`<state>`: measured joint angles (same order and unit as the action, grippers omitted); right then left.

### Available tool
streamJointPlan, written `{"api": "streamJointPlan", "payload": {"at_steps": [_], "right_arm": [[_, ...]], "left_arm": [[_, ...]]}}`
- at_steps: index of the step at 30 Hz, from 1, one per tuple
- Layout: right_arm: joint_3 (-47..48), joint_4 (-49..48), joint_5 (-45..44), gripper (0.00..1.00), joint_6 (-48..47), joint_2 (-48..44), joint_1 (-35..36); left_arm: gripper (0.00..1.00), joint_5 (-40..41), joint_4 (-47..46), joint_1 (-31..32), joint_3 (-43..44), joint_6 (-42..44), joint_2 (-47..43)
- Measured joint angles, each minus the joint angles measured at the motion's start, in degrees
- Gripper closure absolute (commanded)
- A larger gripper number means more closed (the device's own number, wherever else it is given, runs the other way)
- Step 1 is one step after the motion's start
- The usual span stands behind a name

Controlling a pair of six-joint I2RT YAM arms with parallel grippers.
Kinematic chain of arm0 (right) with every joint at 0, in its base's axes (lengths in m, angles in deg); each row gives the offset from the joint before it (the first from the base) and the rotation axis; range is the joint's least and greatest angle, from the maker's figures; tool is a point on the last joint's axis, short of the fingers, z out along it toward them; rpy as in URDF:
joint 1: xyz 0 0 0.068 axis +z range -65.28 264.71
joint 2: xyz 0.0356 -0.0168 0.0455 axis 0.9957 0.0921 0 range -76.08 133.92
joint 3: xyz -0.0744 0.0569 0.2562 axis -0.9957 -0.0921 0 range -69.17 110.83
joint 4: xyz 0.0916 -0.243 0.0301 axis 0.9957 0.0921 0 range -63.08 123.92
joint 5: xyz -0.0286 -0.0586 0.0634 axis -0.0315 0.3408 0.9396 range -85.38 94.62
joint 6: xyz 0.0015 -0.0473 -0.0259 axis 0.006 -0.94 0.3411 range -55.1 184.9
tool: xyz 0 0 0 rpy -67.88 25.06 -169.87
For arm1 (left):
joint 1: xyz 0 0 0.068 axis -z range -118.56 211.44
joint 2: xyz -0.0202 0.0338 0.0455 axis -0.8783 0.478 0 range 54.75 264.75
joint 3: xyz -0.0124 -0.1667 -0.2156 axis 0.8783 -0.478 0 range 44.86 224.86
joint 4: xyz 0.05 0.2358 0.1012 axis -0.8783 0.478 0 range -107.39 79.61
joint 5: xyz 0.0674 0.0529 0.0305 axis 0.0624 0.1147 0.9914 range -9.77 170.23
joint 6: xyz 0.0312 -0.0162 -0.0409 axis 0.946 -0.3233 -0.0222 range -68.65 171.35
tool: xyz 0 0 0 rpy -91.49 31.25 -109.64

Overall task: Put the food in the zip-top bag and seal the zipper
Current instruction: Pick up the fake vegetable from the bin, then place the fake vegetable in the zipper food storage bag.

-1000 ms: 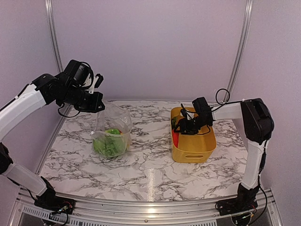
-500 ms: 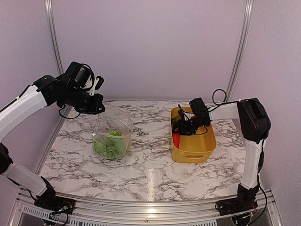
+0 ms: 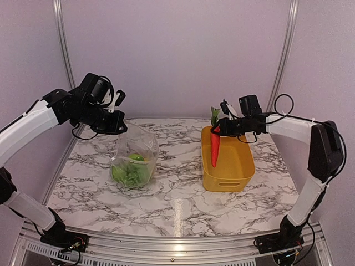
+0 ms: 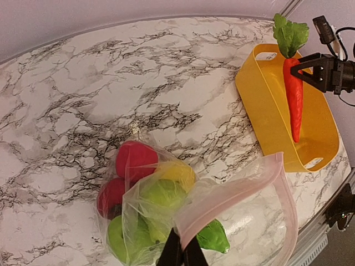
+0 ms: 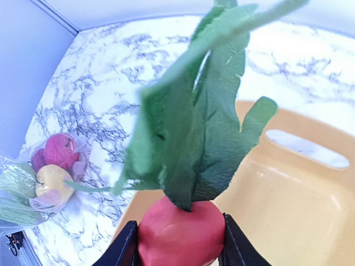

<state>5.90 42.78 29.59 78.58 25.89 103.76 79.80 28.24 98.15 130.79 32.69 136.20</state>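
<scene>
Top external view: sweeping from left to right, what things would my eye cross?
left gripper → zip-top bag → carrot, which hangs from the right gripper by the yellow basket

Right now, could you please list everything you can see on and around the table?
zip-top bag: one, clear, left side of table, mouth edge held up
red fruits: two, red, inside the bag
lemon: one, yellow, inside the bag
green pieces: several, green, inside the bag
carrot: one, orange-red with green leaves, hanging over the basket
basket: one, yellow, right side of table
table: one, white marble with grey veins, under everything
left claw: one, black, shut on the bag's mouth edge
right claw: one, black, shut on the carrot's top
</scene>
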Motion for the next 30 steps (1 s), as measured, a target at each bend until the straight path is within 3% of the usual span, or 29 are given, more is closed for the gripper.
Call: {"api": "streamJointPlan", "payload": {"at_steps": [8, 15, 23, 30], "right_arm": [[4.20, -0.74, 2.64, 0.66, -5.33, -5.88, 0.37], [15.47, -0.68, 6.78, 0.66, -7.96, -6.43, 1.99], [26.14, -3.98, 11.47, 0.69, -5.31, -4.87, 8.81], [31.69, -5.53, 11.47, 0.69, -1.31, 2.82, 17.81]], "left_arm": [[1.00, -2.67, -1.81, 0.00, 0.00, -0.55, 1.01], [1.00, -4.68, -3.21, 0.00, 0.26, -1.40, 1.95], [1.00, -4.92, -4.74, 0.00, 0.48, -3.48, 3.04], [1.00, -4.90, -8.00, 0.00, 0.26, -9.14, 4.24]]}}
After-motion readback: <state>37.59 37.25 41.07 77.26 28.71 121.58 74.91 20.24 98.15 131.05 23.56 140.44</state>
